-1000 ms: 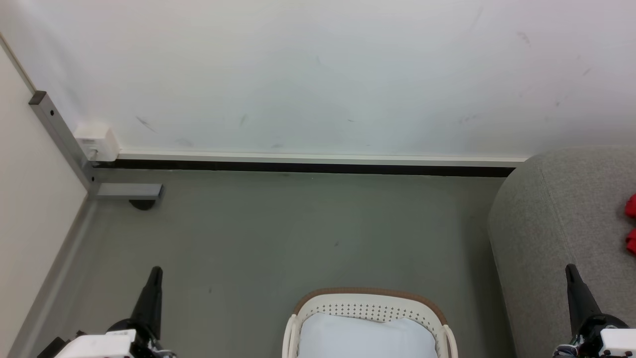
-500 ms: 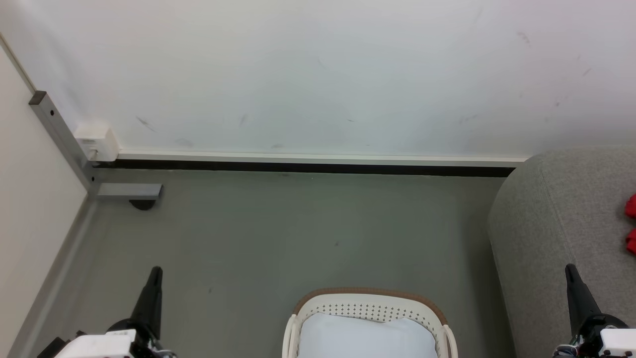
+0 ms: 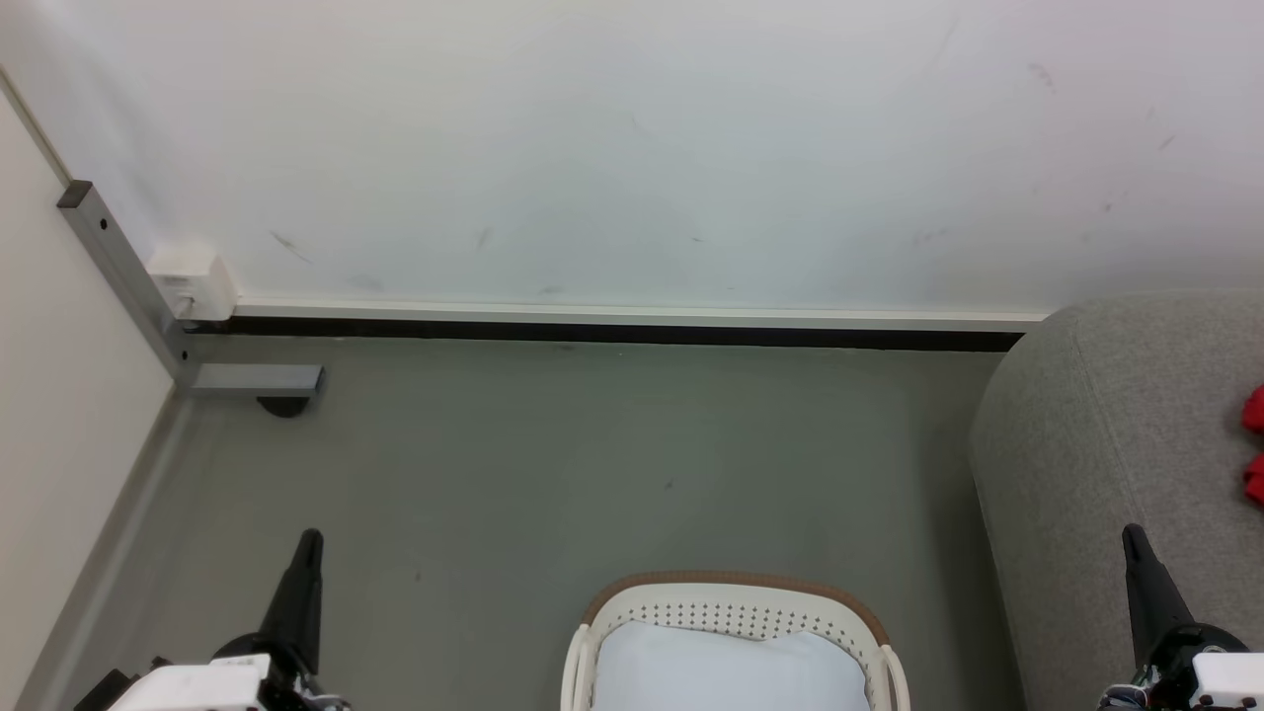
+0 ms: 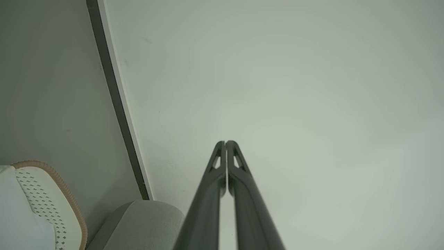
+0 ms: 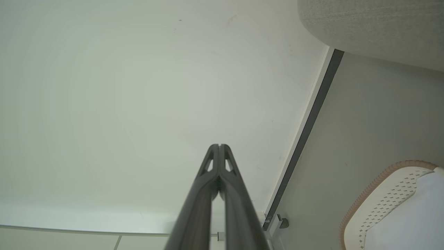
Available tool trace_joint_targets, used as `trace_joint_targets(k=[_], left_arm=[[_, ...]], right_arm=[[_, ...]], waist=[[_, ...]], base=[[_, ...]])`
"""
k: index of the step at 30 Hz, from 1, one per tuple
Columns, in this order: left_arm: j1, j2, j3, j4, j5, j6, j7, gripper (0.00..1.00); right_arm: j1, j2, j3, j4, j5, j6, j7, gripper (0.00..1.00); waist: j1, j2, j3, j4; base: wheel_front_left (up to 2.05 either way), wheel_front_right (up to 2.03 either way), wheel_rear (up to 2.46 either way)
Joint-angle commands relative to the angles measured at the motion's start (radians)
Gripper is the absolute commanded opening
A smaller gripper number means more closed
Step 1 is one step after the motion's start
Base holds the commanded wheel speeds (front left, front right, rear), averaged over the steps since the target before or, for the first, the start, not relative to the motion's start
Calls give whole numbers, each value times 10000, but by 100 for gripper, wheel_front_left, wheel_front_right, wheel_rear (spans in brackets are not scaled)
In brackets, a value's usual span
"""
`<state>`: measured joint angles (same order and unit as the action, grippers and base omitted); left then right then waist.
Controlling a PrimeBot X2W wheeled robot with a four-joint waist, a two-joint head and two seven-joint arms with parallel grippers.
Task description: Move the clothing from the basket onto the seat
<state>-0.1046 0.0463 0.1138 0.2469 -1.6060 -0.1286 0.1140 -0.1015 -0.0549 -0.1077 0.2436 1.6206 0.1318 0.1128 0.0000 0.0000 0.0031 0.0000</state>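
Looking down from the head: the basket (image 3: 736, 581) sits on the grey floor (image 3: 553, 464) at bottom centre, cut off by the frame edge; a pale fabric (image 3: 731, 667) fills what shows of its inside; no red visible there, and I cannot tell whether this is a garment's white panel or a liner; the seat (image 3: 1106, 425) stands just right of the basket; two scraps of red clothing (image 3: 1254, 410) lie on it at the far right edge. Left gripper (image 3: 310, 541) hangs over the floor, well left of the basket; right gripper (image 3: 1133, 535) hangs over the seat's near flank; each reads as one dark spike with nothing dangling.

Left wrist: fingers pressed together at the tips, nothing between them; aimed at the white wall (image 4: 277, 86); basket rim and perforated side in the lower left corner, the seat's rounded corner beside it.

Right wrist: same posture, tips meeting, empty; seat at upper right, basket at lower right with pale fabric inside.

Handling, as judged: cloth is light, limp, not fragile; it will drape and trail; best pinched at a raised fold near the middle, deep in the jaws, then lifted high over the rim; handles might snag a hem.

Between views: the head gives the red on the seat; the wrists settle finger contact, which the head angle leaves uncertain.
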Motion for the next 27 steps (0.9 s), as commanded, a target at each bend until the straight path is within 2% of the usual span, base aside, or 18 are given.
trace_joint_targets(k=[1,27], left_arm=[[-83,73,21,-32,-126,-41,40,0],[-82,73,19,-33,-127,-42,39,0]], right_arm=[[-123,12,-44,22,-70,-21,-14,0],[-125,25,-64,24,-87,-21,10,0]], waist=[[0,0,0,0],[0,0,0,0]], base=[[0,0,0],[0,0,0]])
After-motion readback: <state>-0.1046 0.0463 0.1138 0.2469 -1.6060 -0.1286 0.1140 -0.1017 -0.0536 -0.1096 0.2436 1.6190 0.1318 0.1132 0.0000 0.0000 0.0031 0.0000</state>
